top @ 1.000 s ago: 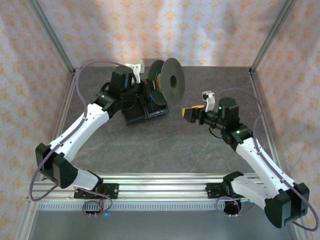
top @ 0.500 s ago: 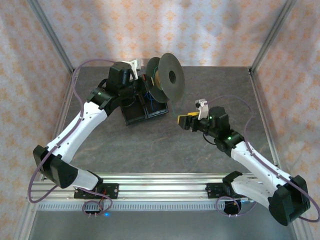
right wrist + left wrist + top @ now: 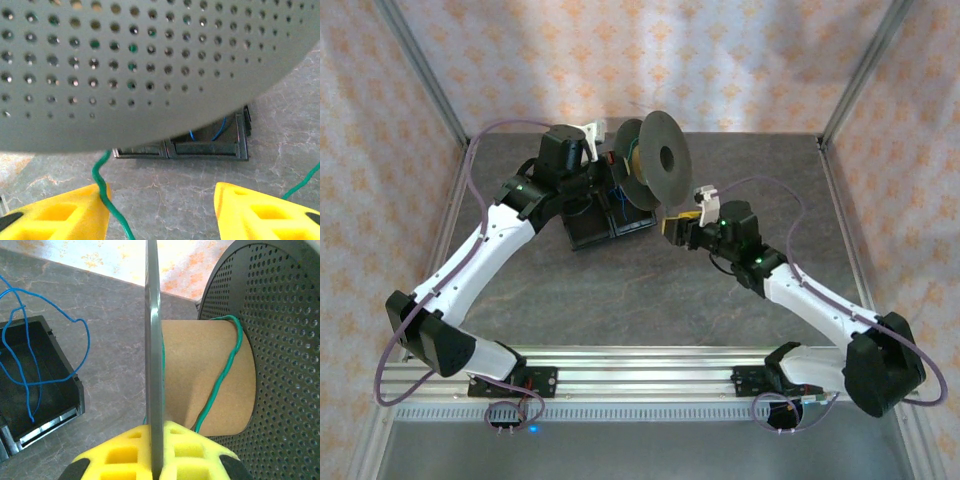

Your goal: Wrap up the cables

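Observation:
The green cable (image 3: 225, 367) winds once around the cardboard core of the dark grey perforated spool (image 3: 660, 160). The blue cable (image 3: 75, 325) lies in loose loops over the black bin (image 3: 35, 405). My left gripper (image 3: 156, 432) is shut on the thin edge of the spool's near flange (image 3: 152, 315) and holds the spool upright above the bin. My right gripper (image 3: 162, 200) is open, just under the spool's far flange (image 3: 150, 60). A free stretch of the green cable (image 3: 102, 185) hangs down against the inner edge of its left finger (image 3: 75, 210).
The black two-compartment bin (image 3: 595, 232) sits on the grey table under the spool, with a bit of blue cable (image 3: 218, 132) inside. Metal frame posts (image 3: 850, 90) and patterned curtains close in the back and sides. A rail (image 3: 650, 365) runs along the near edge.
My right gripper has moved left and forward, from mid-table to just under the spool's edge. The left arm and spool have barely shifted.

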Controlling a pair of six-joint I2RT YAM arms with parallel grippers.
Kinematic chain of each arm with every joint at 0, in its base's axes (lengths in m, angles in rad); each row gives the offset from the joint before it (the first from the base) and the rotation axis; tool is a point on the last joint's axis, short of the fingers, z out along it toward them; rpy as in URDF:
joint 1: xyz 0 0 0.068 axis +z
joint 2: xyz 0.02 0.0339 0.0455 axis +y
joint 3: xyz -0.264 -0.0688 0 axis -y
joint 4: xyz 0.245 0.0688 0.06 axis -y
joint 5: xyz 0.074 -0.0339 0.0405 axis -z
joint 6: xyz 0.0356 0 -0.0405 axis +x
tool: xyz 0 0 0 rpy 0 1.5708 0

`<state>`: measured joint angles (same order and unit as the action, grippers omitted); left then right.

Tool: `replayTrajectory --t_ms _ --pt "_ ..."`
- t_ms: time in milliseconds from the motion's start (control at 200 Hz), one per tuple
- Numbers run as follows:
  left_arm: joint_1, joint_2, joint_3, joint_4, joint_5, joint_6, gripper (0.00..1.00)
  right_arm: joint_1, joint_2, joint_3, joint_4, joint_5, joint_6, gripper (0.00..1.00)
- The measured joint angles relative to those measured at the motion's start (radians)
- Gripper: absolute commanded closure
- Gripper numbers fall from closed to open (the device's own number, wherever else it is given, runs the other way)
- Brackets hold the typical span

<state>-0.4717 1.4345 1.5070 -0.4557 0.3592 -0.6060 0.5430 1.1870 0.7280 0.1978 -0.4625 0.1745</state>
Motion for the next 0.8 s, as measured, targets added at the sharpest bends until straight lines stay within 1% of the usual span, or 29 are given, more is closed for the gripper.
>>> replayTrajectory --t_ms 30,75,265,475,526,631,771,776,801 --pt "0.000 0.000 0.000 -0.002 0.000 0.000 1.00 0.003 0.011 0.007 0.006 0.000 -0.002 0.51" --pt "0.000 0.000 0.000 -0.005 0.000 0.000 1.00 0.006 0.026 0.016 0.015 0.000 -0.003 0.53" --pt "0.000 0.000 0.000 -0.005 0.003 0.000 1.00 0.017 0.068 0.037 0.026 0.000 -0.003 0.63" --pt "0.000 0.000 0.001 -0.006 0.003 0.000 1.00 0.032 0.075 0.050 0.029 0.000 -0.002 0.64" --pt "0.000 0.000 0.001 -0.006 0.002 0.000 1.00 0.042 0.075 0.052 0.029 0.001 -0.002 0.66" --pt "0.000 0.000 0.001 -0.006 0.002 0.000 1.00 0.063 0.075 0.055 0.030 0.004 -0.004 0.79" --pt "0.000 0.000 0.001 -0.006 0.002 0.000 1.00 0.072 0.075 0.055 0.029 0.011 0.000 0.97" --pt "0.000 0.000 0.001 -0.006 0.002 0.000 1.00 0.072 0.075 0.055 0.029 0.011 0.002 0.98" --pt "0.000 0.000 0.001 -0.006 0.002 0.000 1.00 0.072 0.075 0.055 0.029 0.011 -0.001 1.00"
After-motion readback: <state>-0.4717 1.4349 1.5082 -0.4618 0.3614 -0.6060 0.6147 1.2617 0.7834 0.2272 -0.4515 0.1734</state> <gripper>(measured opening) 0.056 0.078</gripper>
